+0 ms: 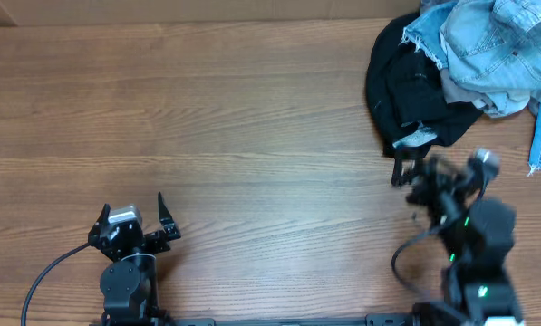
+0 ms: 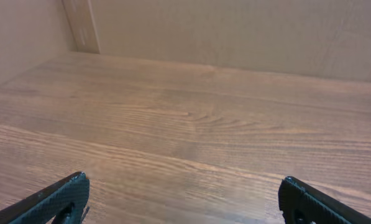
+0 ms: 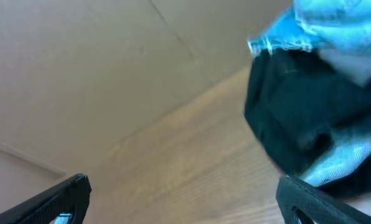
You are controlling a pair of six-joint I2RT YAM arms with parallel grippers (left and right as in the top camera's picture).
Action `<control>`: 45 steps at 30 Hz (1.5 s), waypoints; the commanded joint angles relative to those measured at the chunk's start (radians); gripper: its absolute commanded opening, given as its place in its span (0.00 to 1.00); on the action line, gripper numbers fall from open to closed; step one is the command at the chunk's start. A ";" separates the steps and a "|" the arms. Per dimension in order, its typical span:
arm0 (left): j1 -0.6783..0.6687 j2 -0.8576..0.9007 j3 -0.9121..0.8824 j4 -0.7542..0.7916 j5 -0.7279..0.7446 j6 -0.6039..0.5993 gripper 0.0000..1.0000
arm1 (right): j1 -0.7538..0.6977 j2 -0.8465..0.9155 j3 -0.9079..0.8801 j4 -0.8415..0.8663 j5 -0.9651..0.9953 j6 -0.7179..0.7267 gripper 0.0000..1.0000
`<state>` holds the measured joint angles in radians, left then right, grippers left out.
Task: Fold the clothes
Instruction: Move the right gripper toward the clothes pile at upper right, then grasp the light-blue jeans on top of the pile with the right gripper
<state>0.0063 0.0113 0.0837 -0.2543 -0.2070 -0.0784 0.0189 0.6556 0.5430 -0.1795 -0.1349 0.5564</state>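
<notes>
Judging by the limp heap, the clothes (image 1: 474, 68) will handle soft, light and floppy (denim a little stiffer); a hem or waistband looks the best hold. Pale blue denim (image 1: 497, 41) lies over a black garment (image 1: 410, 86), just ahead of the right end effector (image 1: 413, 172), which is released wide. The left end effector (image 1: 134, 219), also released, is well apart over the table (image 1: 252, 136).

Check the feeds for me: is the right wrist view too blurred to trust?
Overhead: even light, no glare, table grain sharp; only the right arm looks slightly smeared. Left wrist: crisp, softly lit. Right wrist: yes, blurred throughout; the black garment and blue denim show no clean edges.
</notes>
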 commanded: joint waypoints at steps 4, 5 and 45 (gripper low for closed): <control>0.001 -0.007 -0.005 0.004 -0.010 -0.014 1.00 | -0.176 0.592 0.661 -0.143 -0.005 -0.193 1.00; 0.001 -0.007 -0.005 0.004 -0.010 -0.014 1.00 | -0.209 0.693 0.784 -0.185 -0.014 -0.218 1.00; 0.001 -0.007 -0.005 0.004 -0.010 -0.014 1.00 | -0.439 1.471 1.319 0.037 -0.219 -0.161 0.74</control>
<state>0.0063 0.0120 0.0826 -0.2543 -0.2070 -0.0784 -0.4271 2.1067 1.8301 -0.1516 -0.3634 0.3756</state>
